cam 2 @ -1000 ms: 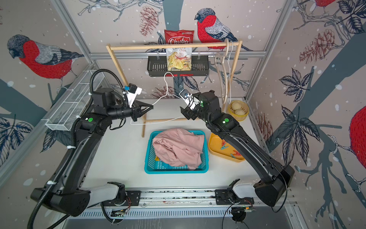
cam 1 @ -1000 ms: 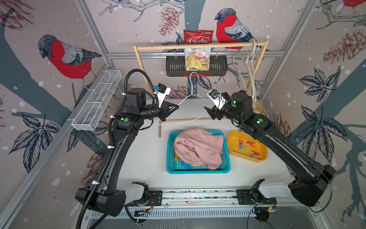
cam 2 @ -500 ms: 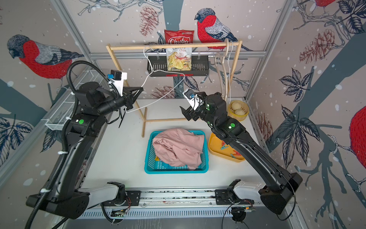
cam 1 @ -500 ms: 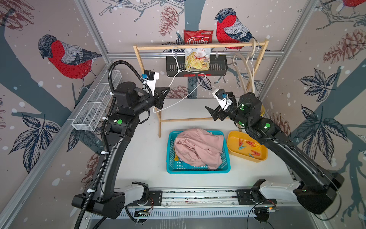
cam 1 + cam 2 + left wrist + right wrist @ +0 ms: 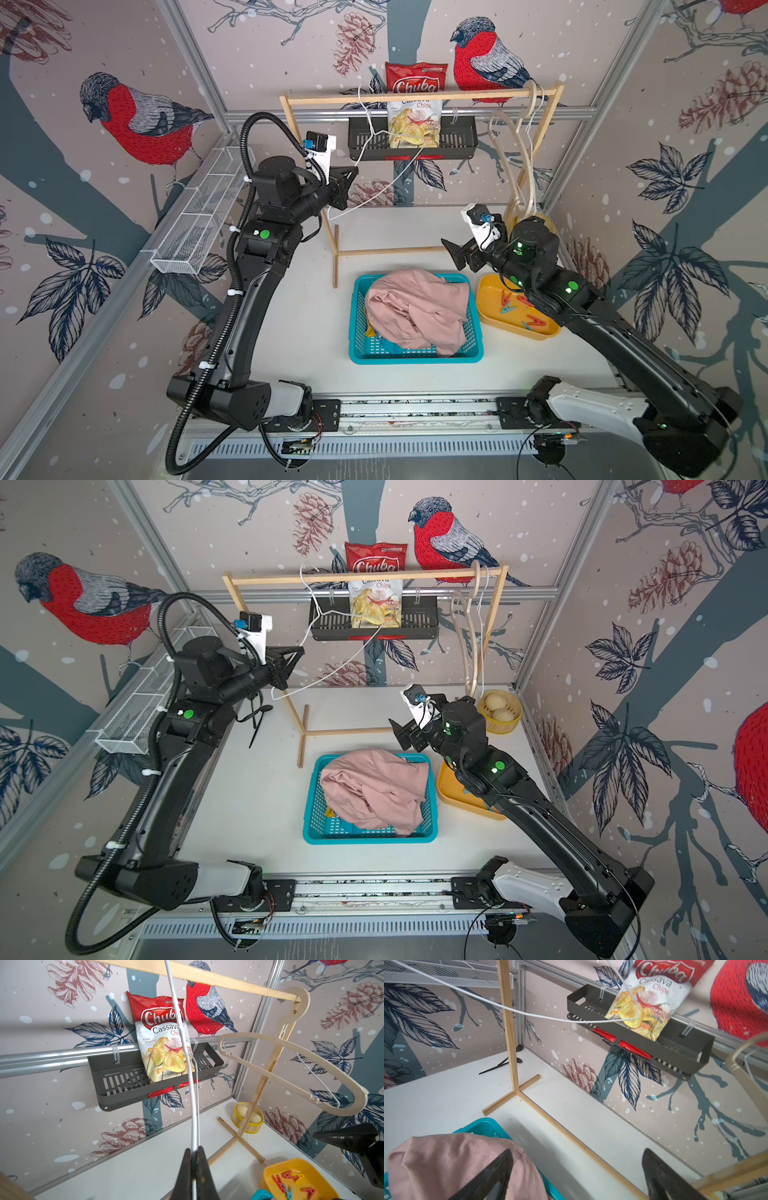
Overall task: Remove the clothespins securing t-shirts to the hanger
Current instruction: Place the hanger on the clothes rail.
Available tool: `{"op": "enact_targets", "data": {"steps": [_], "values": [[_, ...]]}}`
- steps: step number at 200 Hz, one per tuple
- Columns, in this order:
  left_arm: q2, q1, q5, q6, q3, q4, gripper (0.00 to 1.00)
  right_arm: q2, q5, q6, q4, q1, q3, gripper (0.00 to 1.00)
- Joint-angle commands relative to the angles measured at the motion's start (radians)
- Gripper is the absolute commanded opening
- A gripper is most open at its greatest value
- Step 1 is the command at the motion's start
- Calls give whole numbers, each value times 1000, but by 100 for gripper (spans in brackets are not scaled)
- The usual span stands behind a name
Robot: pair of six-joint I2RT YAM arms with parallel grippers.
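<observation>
One pink t-shirt (image 5: 415, 309) hiding basket (image 5: 415, 356) contents, left end effector (image 5: 193, 1152) pinching hanger (image 5: 193, 1126), right end effector (image 5: 577, 1152) apart

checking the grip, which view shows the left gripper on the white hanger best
Left wrist: the left gripper is shut on the white hanger, close up. Both top views show it small; right wrist shows only the hanger's wire.

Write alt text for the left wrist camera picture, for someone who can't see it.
The left gripper is shut on a bare white wire hanger that runs up past the wooden rail. Beyond are a chips bag in a dark basket and a beige hanger; clothespins lie in a yellow tray.
</observation>
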Motion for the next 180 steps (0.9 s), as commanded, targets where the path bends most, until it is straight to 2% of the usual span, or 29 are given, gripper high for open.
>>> {"op": "enact_targets", "data": {"steps": [1, 34, 57, 72, 87, 113, 142, 161, 180], "values": [[-14, -1, -29, 4, -21, 42, 0, -32, 83, 78, 21, 1, -36, 96], [-57, -1, -23, 29, -72, 52, 0, -84, 220, 145, 34, 0, -86, 100], [-98, -1, -16, 50, -103, 62, 39, -116, 335, 186, 52, -9, -115, 100], [-116, 0, -7, 57, -104, 48, 55, -134, 402, 216, 61, -18, -140, 100], [-136, 0, 5, 65, -107, 41, 66, -151, 472, 253, 65, -31, -170, 100], [-189, 0, 24, 63, -142, 66, 77, -203, 557, 337, 86, -79, -248, 100], [-262, 1, 1, 75, -181, 74, 88, -276, 549, 427, 114, -191, -347, 100], [-337, 0, -68, 90, -255, 74, 93, -286, 517, 440, 142, -264, -424, 100], [-434, 0, -207, 91, -396, 91, 94, -270, 500, 436, 185, -301, -492, 100]]}}
